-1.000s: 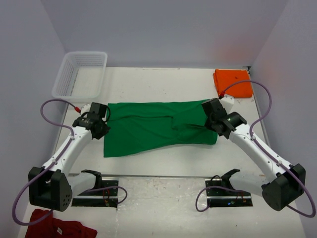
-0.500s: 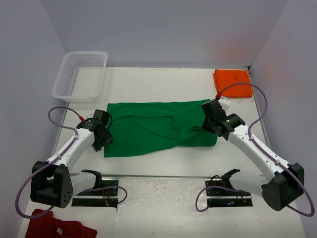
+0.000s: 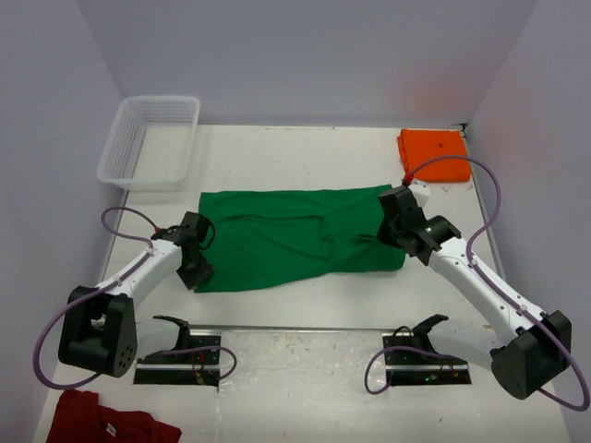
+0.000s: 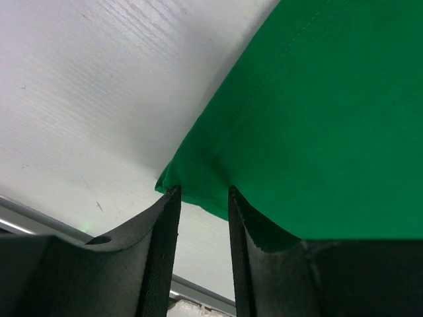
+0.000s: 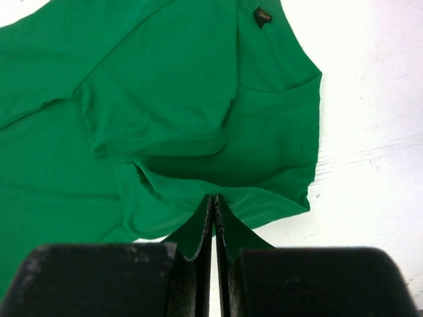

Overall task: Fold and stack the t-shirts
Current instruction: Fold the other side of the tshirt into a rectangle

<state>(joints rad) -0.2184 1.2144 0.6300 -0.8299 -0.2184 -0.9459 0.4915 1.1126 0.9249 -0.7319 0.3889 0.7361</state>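
1. The green t-shirt (image 3: 286,235) lies spread across the middle of the table (image 3: 277,157), with some cloth doubled over at its collar end. The orange t-shirt (image 3: 434,152) sits folded at the far right corner, well apart.
2. The left gripper (image 4: 199,197) has opened above the shirt's left edge and slid down to its near-left corner within the last second (the arm has drawn back toward its base).
3. Its fingers now stand apart, straddling that corner's hem. Whether they have bitten the cloth yet is hard to tell from the wrist view.
4. The right gripper (image 5: 215,198) has not moved. Its fingers are pressed together, seemingly pinching the cloth edge at the collar end.
5. Judgement: this is a reach for a grip, setting up both ends for the next fold. Stacking has not yet begun.
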